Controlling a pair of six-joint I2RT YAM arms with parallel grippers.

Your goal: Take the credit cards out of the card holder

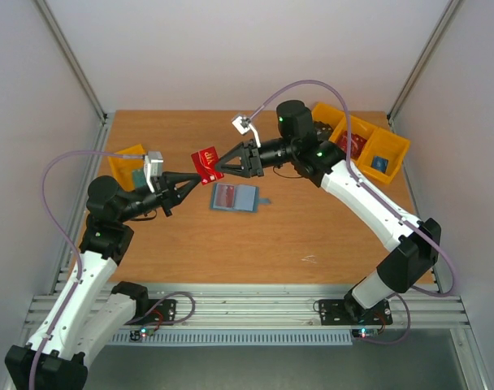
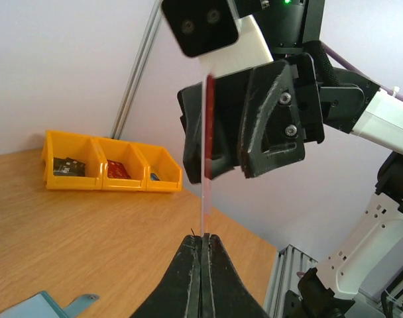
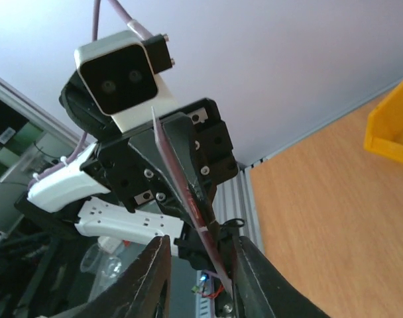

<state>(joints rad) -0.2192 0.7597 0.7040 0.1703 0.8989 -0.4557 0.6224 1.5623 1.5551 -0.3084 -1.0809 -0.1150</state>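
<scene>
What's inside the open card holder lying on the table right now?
The card holder lies open: a reddish-brown card shows in its left half, pale blue lining in its right. Anything tucked deeper in the slots is hidden. A red card is already out.

The left gripper [image 2: 203, 237] stands at the near edge with its black fingers pressed together on the lower edge of a red credit card [image 2: 207, 132], which is seen edge-on and rises upright. The card's upper part reaches in among the broad black fingers of the right gripper [image 2: 238, 132] - whether they touch it cannot be told from here. On the wooden table [image 2: 89, 238] a row of yellow bins [image 2: 89, 182] sits far to the left, and a corner of the teal card holder [image 2: 36, 306] shows at the near left - well apart from the bins.
</scene>
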